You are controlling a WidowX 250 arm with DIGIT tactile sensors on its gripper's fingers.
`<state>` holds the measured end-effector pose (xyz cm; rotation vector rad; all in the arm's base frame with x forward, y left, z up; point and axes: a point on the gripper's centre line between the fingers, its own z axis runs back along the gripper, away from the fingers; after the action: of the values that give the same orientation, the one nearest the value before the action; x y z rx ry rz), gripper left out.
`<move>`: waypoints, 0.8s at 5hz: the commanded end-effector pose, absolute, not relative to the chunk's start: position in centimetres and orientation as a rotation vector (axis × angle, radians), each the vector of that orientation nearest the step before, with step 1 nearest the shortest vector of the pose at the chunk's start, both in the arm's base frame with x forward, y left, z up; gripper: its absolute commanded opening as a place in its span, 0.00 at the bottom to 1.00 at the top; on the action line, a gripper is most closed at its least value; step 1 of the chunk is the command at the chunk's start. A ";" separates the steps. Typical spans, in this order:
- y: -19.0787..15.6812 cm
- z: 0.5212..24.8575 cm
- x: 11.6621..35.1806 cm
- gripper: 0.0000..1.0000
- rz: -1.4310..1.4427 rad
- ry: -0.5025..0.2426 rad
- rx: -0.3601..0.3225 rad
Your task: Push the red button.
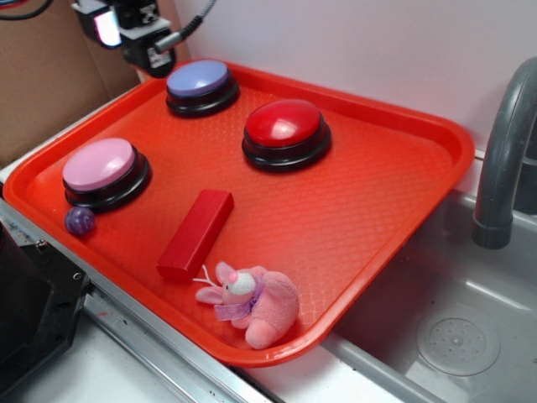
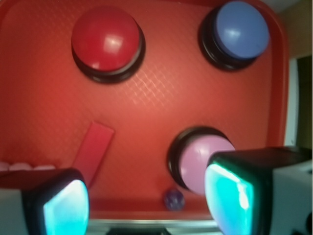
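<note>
The red button is a glossy red dome on a black base, standing at the back middle of the orange tray. In the exterior view only part of the arm shows at the top left, high above the tray's far corner. In the wrist view my gripper hangs high over the tray's front edge, its two teal-padded fingers wide apart with nothing between them. The red button lies far from the gripper, at the upper left of the wrist view.
A blue-purple button sits at the tray's back left and a pink button at the front left. A flat red block, a small purple ball and a pink plush rabbit lie on the tray. A sink and grey faucet stand right.
</note>
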<state>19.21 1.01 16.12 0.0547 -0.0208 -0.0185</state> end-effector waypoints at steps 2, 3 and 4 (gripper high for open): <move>1.5 18.9 15.2 1.00 0.042 -0.022 0.048; 1.0 19.2 13.9 1.00 0.046 -0.012 0.071; 0.5 19.6 12.8 1.00 0.067 -0.015 0.082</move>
<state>12.54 0.31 19.36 0.0808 -0.0072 0.0658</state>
